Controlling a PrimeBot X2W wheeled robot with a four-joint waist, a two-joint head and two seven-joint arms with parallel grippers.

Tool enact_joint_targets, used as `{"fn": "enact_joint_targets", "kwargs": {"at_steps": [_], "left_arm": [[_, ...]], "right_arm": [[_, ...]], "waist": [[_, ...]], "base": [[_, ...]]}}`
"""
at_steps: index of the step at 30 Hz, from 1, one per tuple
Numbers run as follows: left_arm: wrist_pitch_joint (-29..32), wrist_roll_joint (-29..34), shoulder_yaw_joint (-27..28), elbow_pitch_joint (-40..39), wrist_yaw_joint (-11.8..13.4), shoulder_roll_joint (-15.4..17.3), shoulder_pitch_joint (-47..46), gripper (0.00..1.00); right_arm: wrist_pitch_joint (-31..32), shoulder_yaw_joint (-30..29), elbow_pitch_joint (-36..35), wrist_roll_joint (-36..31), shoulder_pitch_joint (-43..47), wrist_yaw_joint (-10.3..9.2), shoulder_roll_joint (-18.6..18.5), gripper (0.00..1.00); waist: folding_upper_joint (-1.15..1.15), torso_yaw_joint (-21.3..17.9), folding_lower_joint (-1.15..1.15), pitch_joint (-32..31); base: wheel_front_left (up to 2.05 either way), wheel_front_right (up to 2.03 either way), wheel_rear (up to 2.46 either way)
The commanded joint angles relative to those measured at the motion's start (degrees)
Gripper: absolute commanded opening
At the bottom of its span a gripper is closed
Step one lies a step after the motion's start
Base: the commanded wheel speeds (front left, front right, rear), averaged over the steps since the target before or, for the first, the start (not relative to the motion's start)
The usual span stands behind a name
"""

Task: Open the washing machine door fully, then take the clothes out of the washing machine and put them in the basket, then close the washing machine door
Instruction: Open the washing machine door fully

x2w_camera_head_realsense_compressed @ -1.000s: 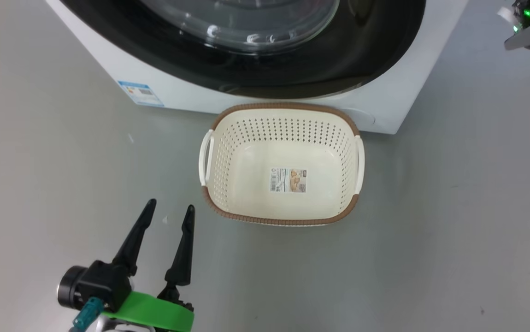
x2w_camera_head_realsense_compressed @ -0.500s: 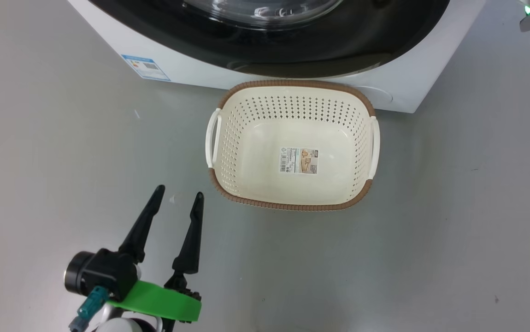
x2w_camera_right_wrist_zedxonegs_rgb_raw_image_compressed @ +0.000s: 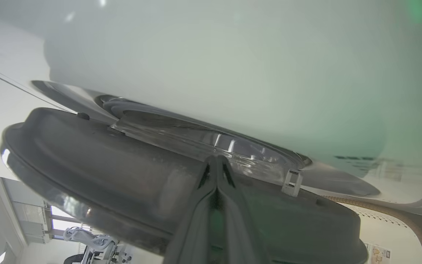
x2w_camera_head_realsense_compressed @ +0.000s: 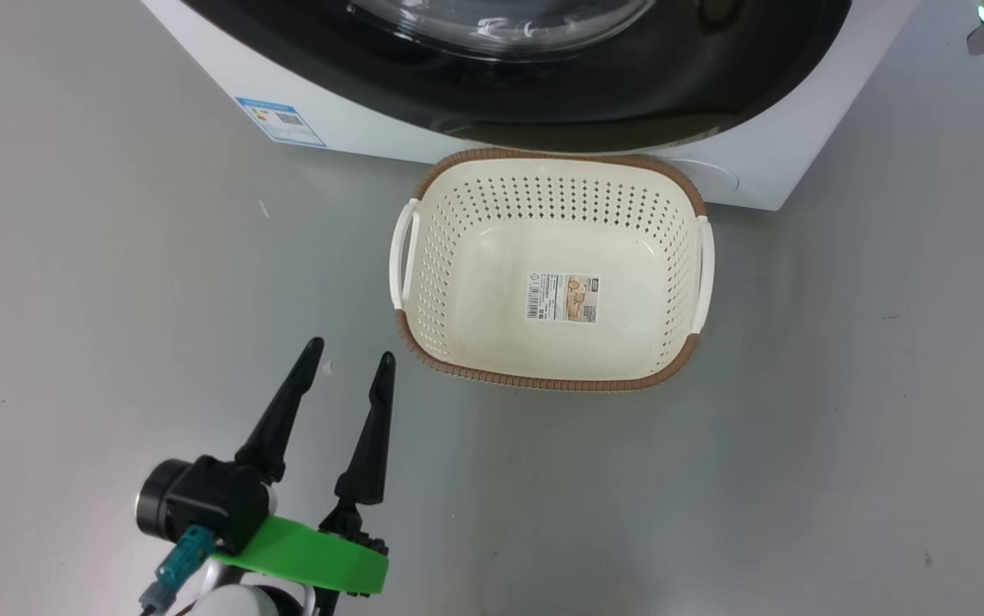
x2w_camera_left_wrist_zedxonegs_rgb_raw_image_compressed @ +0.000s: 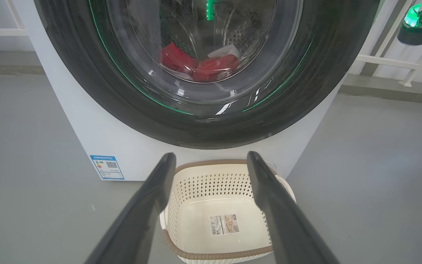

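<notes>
Left gripper (x2w_camera_head_realsense_compressed: 351,349) jaws wide, empty. Right gripper (x2w_camera_right_wrist_zedxonegs_rgb_raw_image_compressed: 216,158) jaws shut, empty; washing machine door (x2w_camera_right_wrist_zedxonegs_rgb_raw_image_compressed: 86,154) rim just ahead: probably stiff, slippery; hook its edge.

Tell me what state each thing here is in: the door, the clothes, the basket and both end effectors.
washing machine door: ajar, not fully open.
clothes: inside the washing machine, behind the door.
basket: upright, empty.
left end effector: open, holding nothing.
right end effector: shut, tips at the door's inner side.
</notes>
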Motion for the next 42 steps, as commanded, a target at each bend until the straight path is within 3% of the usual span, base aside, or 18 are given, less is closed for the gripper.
{"fn": "enact_joint_targets", "kwargs": {"at_steps": [1,42], "left_arm": [[-0.69,-0.14,1.54,-1.5,0.54,0.84,-0.68,1.0],[-0.69,2.46,2.62,-1.56,0.63,0.84,7.98,1.0]], "right_arm": [[0.68,0.45,-1.77,-0.56,0.58,0.22,1.72,0.0],[7.83,3.12,-20.47,-0.55,25.95,0.22,5.55,0.0]], "waist": [[0.0,0.01,0.0,-0.12],[0.0,-1.44,0.0,-13.34]], "base": [[0.0,0.0,0.0],[0.0,0.0,0.0]]}}
